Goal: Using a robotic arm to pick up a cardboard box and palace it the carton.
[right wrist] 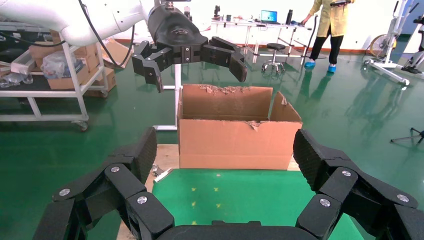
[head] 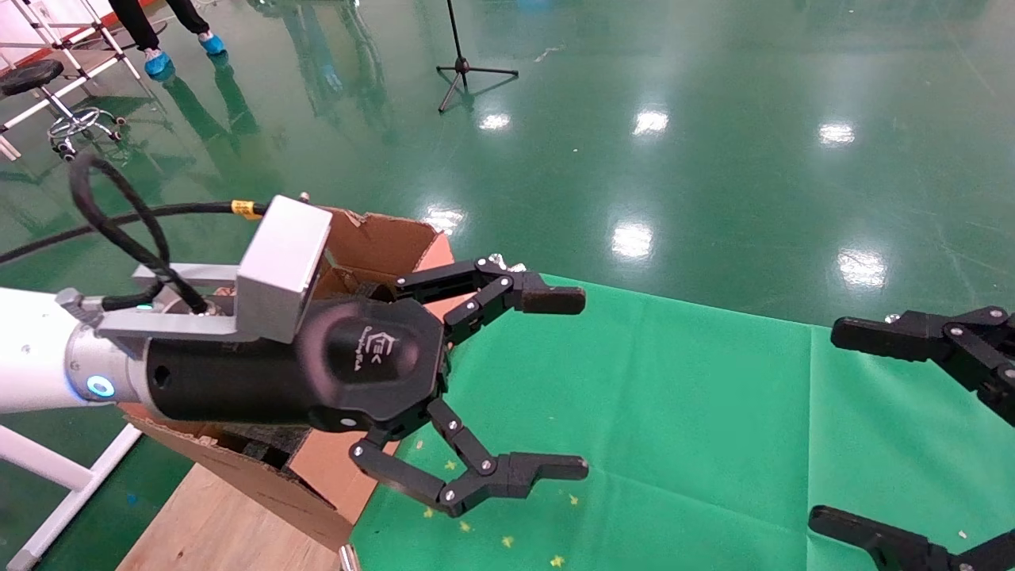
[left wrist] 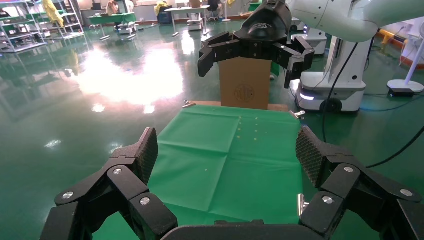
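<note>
the white glossy robotic arm with its silver wrist block and black linked-finger left pincer (head: 507, 385) hangs just above the near edge of the large brown corrugated carton (right wrist: 239, 134), its jaws spread wide and holding nothing. the carton, with ragged torn flaps, stands on a pale wooden board (head: 230, 523) at the left end of the green cloth table (head: 674, 412). the all-black right pincer (head: 912, 432) waits over the right end of the table, jaws also wide open and empty.

the small taped cardboard box cannot be found in any view: the cloth shows only a few yellow specks, so the box is either down inside the carton or somewhere outside the frames; i cannot tell which.

risks from here, as i judge them: if the box is not yet packed, the left arm has no visible target and may reach blindly. the left pincer sits close to the carton's torn rim, and a low sweep could snag a flap and drag or tip the carton off the board.

hidden or unclear: the carton's interior is mostly covered by the arm in the head view, and the right wrist view looks at its outer wall and only the upper part of its inner walls. the right pincer is cut off at the frame edge
</note>
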Robot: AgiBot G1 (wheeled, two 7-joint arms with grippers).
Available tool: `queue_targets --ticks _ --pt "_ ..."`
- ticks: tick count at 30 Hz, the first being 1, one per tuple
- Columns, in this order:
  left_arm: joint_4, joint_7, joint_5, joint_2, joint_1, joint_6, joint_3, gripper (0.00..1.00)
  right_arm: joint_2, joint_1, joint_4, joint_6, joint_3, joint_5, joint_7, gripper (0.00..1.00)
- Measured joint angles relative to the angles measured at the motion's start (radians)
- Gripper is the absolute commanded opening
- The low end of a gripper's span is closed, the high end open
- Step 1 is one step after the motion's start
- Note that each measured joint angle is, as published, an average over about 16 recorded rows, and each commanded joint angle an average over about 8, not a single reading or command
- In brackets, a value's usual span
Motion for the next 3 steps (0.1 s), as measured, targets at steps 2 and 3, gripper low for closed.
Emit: queue_targets --ticks 2,3 --pt "0.0 0.0 0.0 0.0 0.0 0.0 0.0 1.0 0.0 0.0 0.0 0.0 0.0 0.0 0.0 1.0" --pt "0.0 0.0 0.0 0.0 0.0 0.0 0.0 1.0 0.0 0.0 0.0 0.0 0.0 0.0 0.0 1.0"
